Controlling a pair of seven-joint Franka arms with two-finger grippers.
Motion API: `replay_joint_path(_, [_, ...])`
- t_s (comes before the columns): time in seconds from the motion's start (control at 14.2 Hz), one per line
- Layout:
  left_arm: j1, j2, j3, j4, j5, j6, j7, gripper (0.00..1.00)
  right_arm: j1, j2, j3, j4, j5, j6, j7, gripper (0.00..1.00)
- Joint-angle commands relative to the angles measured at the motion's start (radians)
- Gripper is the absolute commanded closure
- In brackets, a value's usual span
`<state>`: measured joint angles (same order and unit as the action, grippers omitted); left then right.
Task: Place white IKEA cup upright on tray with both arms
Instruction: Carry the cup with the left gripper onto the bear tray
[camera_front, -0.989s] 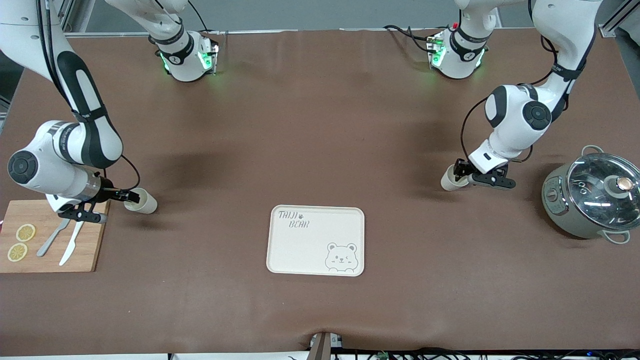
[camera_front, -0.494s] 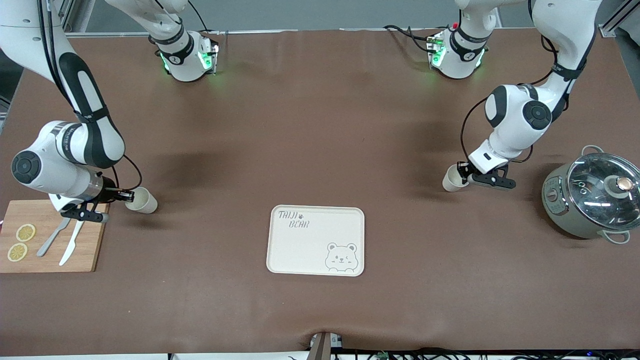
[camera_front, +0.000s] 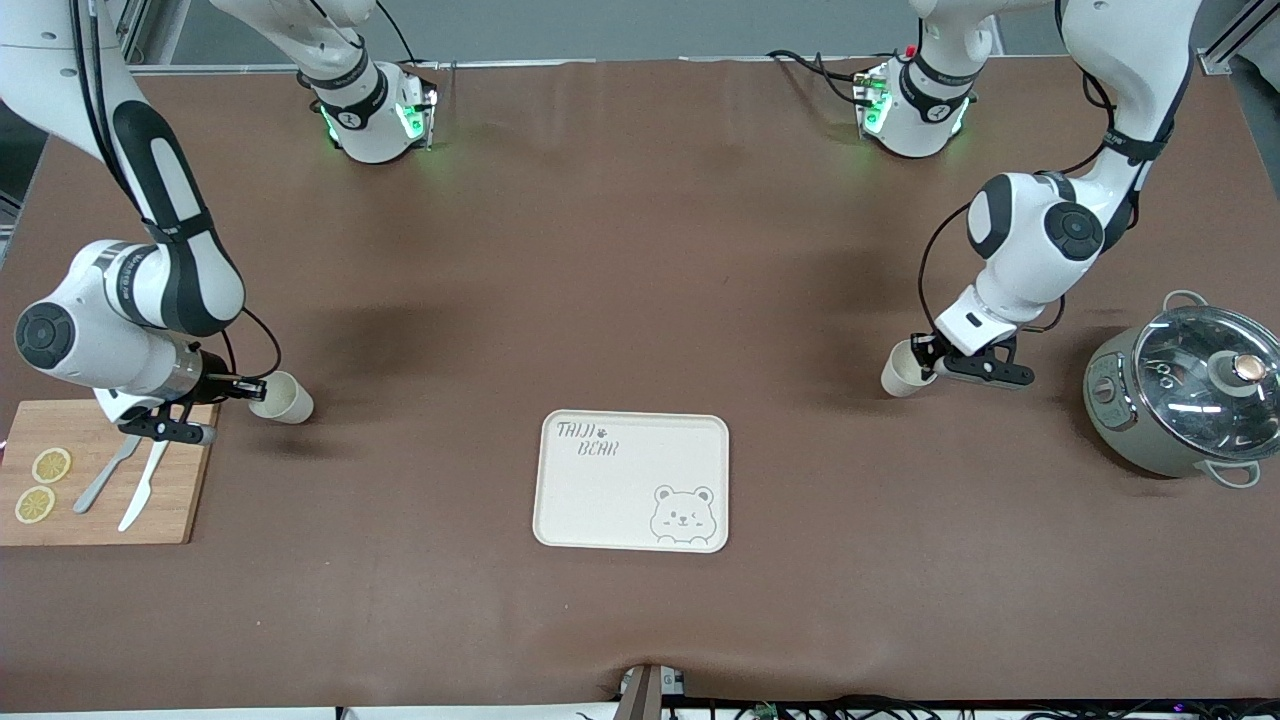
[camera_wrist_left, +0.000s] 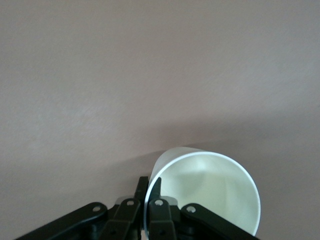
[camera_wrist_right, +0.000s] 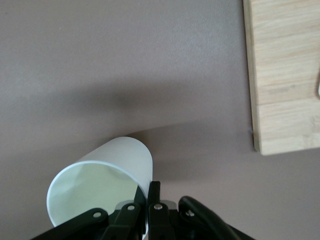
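Tray (camera_front: 632, 480) lettering: two short thin lines, grey, w/ paw mark, corner diagonal from drawn bear face.
Other readable text: none.

the glossy white left arm with black joint bands (camera_front: 1040, 232) folds down from its base at the table's top edge, elbow high, wrist bent low. its small black two-finger left gripper (camera_front: 925, 358) is clamped on the rim of a white cup (camera_front: 903, 368), one finger inside, one outside. the matching right arm (camera_front: 150, 280) drops steeply, wrist turned sideways, and the right gripper (camera_front: 255, 395) pinches the rim of a second white cup (camera_front: 283, 398) the same way.
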<state>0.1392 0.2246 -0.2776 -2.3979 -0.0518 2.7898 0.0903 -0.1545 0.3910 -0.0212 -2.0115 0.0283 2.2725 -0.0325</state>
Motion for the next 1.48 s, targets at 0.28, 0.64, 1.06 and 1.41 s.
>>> replay_joint_path(0.28, [-0.071, -0.007, -0.101, 0.213, -0.022, -0.217, -0.196, 1.00, -0.013, -0.035, 0.009, 0.108, 0.005, -0.172, -0.004, 1.00])
replay_joint_path(0.64, [-0.249, 0.112, -0.097, 0.549, 0.048, -0.478, -0.423, 1.00, -0.005, -0.063, 0.009, 0.125, 0.005, -0.229, -0.003, 1.00])
replay_joint_path(1.06, [-0.443, 0.375, -0.092, 0.822, 0.273, -0.483, -0.734, 1.00, -0.004, -0.063, 0.012, 0.224, 0.007, -0.363, 0.006, 1.00])
replay_joint_path(1.41, [-0.472, 0.466, -0.071, 0.928, 0.273, -0.483, -0.741, 1.00, 0.003, -0.058, 0.015, 0.286, 0.008, -0.404, 0.006, 1.00])
